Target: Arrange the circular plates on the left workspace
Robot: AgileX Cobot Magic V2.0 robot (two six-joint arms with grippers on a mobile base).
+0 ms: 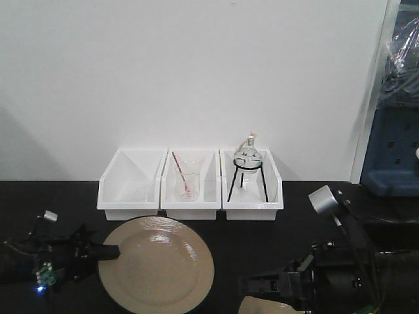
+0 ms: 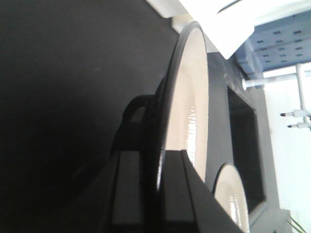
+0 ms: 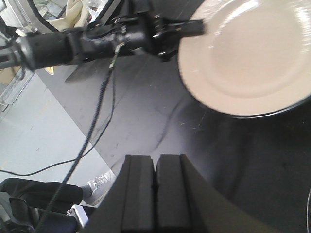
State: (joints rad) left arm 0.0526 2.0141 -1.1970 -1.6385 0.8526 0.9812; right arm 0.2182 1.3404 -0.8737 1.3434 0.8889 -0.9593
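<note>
- Exterior front-facing view: three white bins stand side by side in the middle of the frame, against a white wall, at the back of the black counter.
- The left bin looks empty. The middle one holds a clear beaker with a red rod leaning in it. The right one holds a round flask sitting on a black tripod.
- The first plate, tan with a dark rim, is tilted toward the camera at lower centre-left, just in front of the bins and apart from them. The left gripper holds it up off the counter.
- The second plate shows only as a tan sliver at the bottom edge, right of centre, partly hidden by the right arm.
- In the left wrist view the second plate sits at lower right, next to the recessed sink basin.
- The left gripper comes in from the left edge of the frame. Its jaws are closed on the first plate's left rim, one above the tan face and one below.
- The right wrist view shows the right gripper at bottom centre. Its jaws are pressed together with nothing between them, over bare counter and well below the first plate at upper right.
</note>
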